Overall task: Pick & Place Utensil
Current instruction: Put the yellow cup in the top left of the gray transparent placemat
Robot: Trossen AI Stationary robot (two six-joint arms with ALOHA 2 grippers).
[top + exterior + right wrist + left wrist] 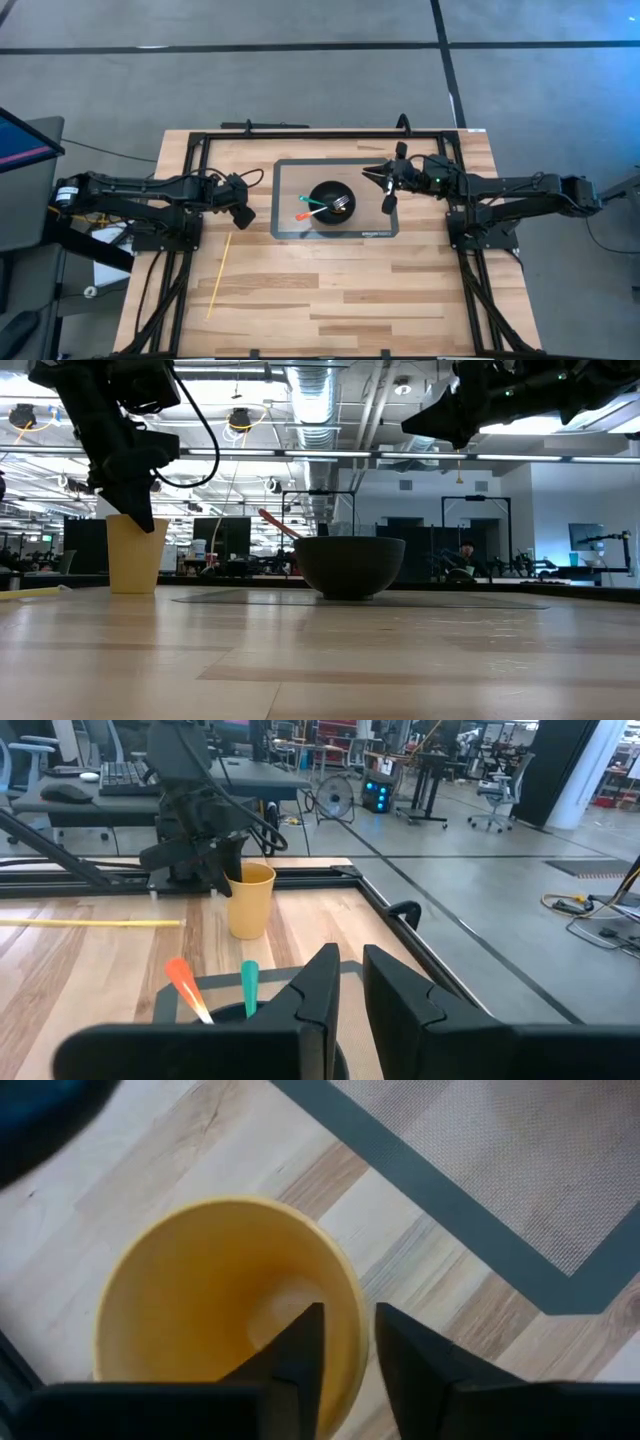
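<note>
A yellow cup stands upright on the wood table, left of the grey mat. My left gripper comes down on it from above, closing on its rim, and hides it in the high view. A black bowl sits on the mat and holds an orange-handled metal fork and a green-handled utensil. My right gripper is shut and empty. It hangs high above the mat's right edge and points toward the bowl. My left gripper is closing on the cup's wall at the rim, on the side toward the mat. One finger is inside the cup and one is outside. The fingers come from above, pointing down. The cup's base rests on the table.
A long yellow stick lies on the table's near left part. A black frame runs along the far edge. The wood on the near side of the mat is open.
</note>
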